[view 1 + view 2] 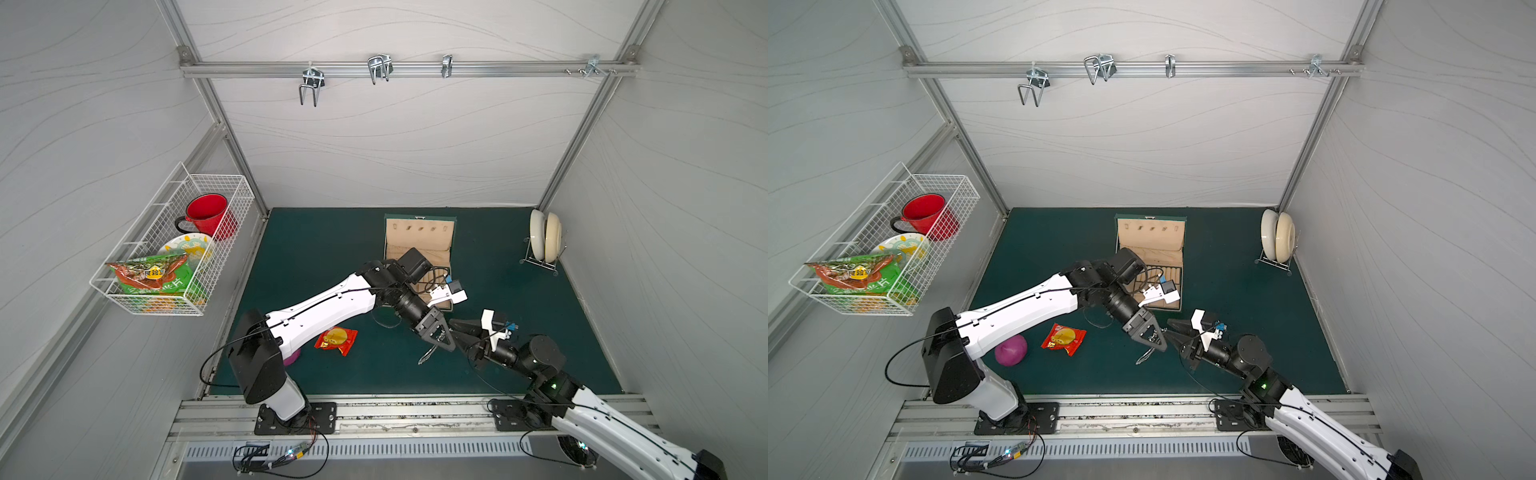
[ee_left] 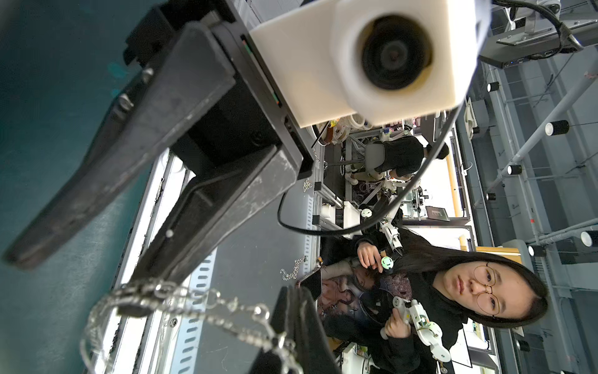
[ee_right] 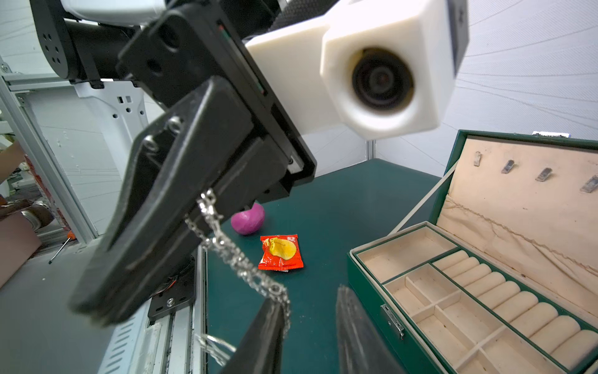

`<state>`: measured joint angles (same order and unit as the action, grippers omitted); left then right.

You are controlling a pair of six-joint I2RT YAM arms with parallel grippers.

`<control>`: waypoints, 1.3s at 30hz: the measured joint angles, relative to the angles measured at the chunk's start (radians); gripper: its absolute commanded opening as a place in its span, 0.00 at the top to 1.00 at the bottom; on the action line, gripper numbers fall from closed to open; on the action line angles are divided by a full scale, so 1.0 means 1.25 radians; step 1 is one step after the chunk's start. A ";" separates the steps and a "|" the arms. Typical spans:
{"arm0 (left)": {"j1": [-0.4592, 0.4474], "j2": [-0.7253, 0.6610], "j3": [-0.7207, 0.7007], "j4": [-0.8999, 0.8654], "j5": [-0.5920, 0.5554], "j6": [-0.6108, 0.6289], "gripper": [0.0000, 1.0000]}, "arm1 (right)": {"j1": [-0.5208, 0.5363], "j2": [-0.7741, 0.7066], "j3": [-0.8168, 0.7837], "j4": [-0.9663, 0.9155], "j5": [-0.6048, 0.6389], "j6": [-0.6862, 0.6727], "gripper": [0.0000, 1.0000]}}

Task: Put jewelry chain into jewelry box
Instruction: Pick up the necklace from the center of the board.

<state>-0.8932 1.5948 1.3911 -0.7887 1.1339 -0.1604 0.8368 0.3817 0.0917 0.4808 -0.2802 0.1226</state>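
Closest to the right wrist camera, the right gripper (image 3: pixel 307 304) has its fingers apart, with the jewelry chain (image 3: pixel 236 259) draped over one and running up into the left gripper (image 3: pixel 94 304), whose jaws pinch it tight. The top views show the chain's loose end dangling toward the mat (image 1: pixel 332 249). Both arms stretch inward there, tip to tip, just in front of the open jewelry box (image 1: pixel 419 239).

snack bag (image 1: pixel 153 276) print too small to read.
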 measured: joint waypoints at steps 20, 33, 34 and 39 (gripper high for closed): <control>-0.002 0.000 0.001 0.000 0.009 0.001 1.00 | 0.000 0.096 0.018 0.000 -0.035 0.000 0.76; 0.007 -0.010 -0.006 0.005 0.014 0.015 1.00 | 0.000 0.076 0.024 -0.040 -0.013 -0.007 1.00; 0.013 -0.023 -0.020 0.017 0.014 0.012 1.00 | 0.000 0.064 0.028 -0.054 -0.004 -0.010 1.00; 0.050 -0.126 -0.151 0.111 -0.023 0.000 1.00 | 0.002 0.005 0.072 -0.141 0.041 -0.024 1.00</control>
<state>-0.8310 1.4372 1.2022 -0.6502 1.1057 -0.1600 0.8398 0.3882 0.1822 0.3042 -0.2295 0.0921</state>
